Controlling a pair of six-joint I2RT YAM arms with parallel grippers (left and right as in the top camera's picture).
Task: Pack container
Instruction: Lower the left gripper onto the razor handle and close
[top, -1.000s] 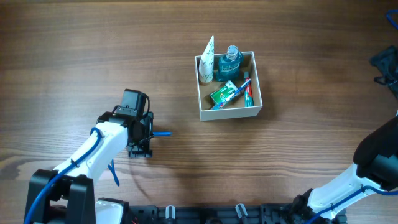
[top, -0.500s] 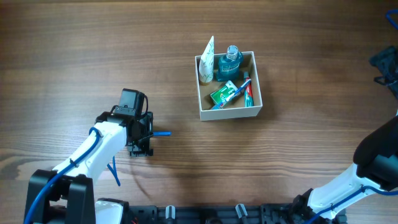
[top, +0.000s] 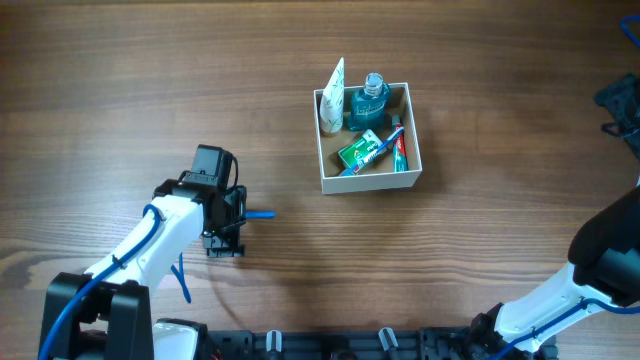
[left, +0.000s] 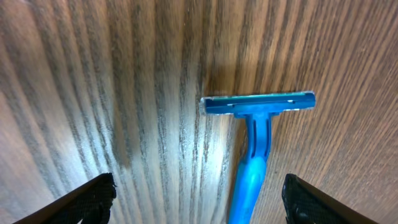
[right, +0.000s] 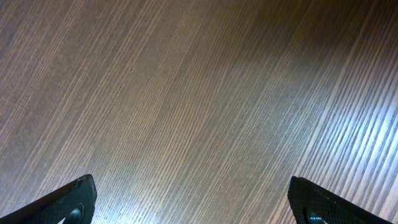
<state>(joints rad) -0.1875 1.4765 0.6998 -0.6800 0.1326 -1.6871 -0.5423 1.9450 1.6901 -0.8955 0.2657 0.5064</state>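
The container (top: 330, 184), a white-walled box with a tan inside, stands right of centre and holds a white tube (top: 333, 95), a blue bottle (top: 369, 100), a green box (top: 356, 151) and a red-and-blue tube (top: 399, 146). A blue razor (left: 254, 143) lies flat on the wood, left of the container. My left gripper (left: 199, 205) hangs open just over its handle, one finger on each side, not touching it. In the overhead view only the razor's tip (top: 263, 214) pokes out from under the left gripper (top: 226, 216). My right gripper (right: 196, 208) is open over bare wood.
The right arm (top: 585, 285) comes in from the near right corner. Dark gear (top: 622, 105) sits at the right edge. A rail with clips (top: 330, 343) runs along the near edge. A blue cable (top: 184, 276) hangs by the left arm.
The left gripper has crept a touch toward the near edge over the razor. The container, its contents and the right arm have not moved.
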